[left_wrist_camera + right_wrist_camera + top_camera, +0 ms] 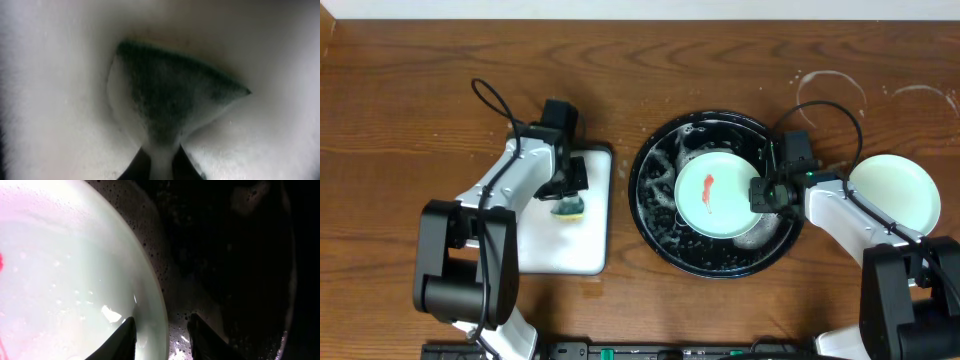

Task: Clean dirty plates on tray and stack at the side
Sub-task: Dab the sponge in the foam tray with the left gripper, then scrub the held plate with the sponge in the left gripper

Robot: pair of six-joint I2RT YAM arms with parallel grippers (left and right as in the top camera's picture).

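Fingers (124,345) of the right gripper (162,340) stand parted astride the rim of the smeared mint plate (725,200) in the soapy black tray (650,220), which may slip when pinched wet; the left gripper (160,167) clamps the green sponge (170,95).

black tray (650,215): mid-counter (420,100), wet and soapy | plate (720,200): pale mint, red smear, lying in black tray (slightly right of its middle) | right claw (763,193): at that plate's right rim | second plate (895,190): pale mint, on counter right of black tray | white tray (560,245): just left of black tray, green sponge (570,208) on it beneath left claw (570,195)
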